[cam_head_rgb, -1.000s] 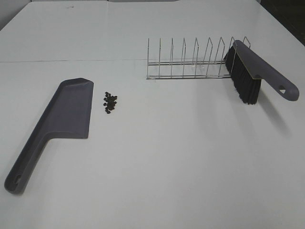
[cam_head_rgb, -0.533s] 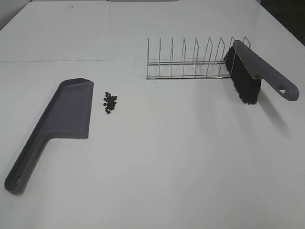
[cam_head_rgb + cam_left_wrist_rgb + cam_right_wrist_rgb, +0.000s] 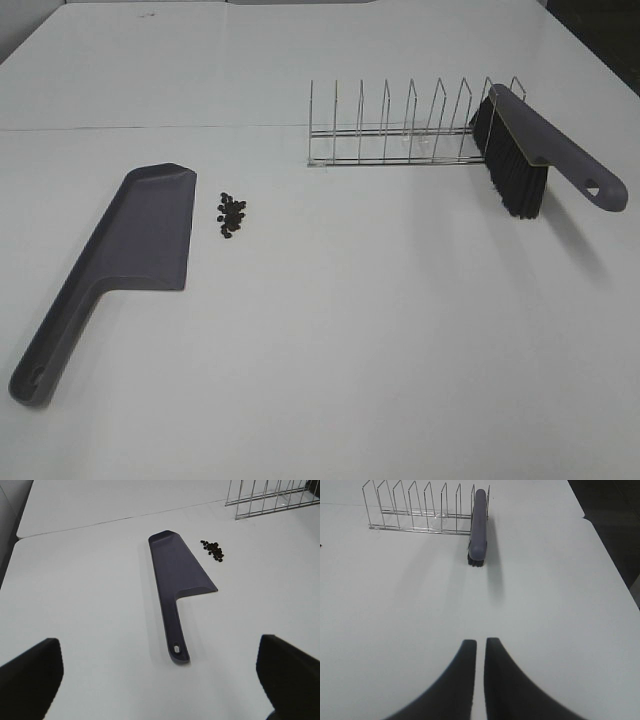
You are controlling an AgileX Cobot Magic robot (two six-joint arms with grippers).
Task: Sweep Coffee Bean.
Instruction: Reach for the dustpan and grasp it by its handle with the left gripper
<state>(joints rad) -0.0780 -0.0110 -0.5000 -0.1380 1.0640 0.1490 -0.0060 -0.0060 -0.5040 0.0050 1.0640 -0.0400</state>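
A small cluster of dark coffee beans (image 3: 231, 214) lies on the white table just right of the blade of a grey-purple dustpan (image 3: 130, 250). Both also show in the left wrist view, the beans (image 3: 213, 550) beside the dustpan (image 3: 176, 577). A grey-purple brush with black bristles (image 3: 520, 155) leans on the right end of a wire rack (image 3: 400, 130); the right wrist view shows the brush (image 3: 479, 522) too. My left gripper (image 3: 160, 680) is open, well back from the dustpan handle. My right gripper (image 3: 480, 652) is shut and empty, short of the brush. Neither gripper shows in the high view.
The wire rack (image 3: 420, 510) stands at the back of the white table (image 3: 350, 330). A seam runs across the table behind the rack. The table's right edge (image 3: 600, 545) drops to a dark floor.
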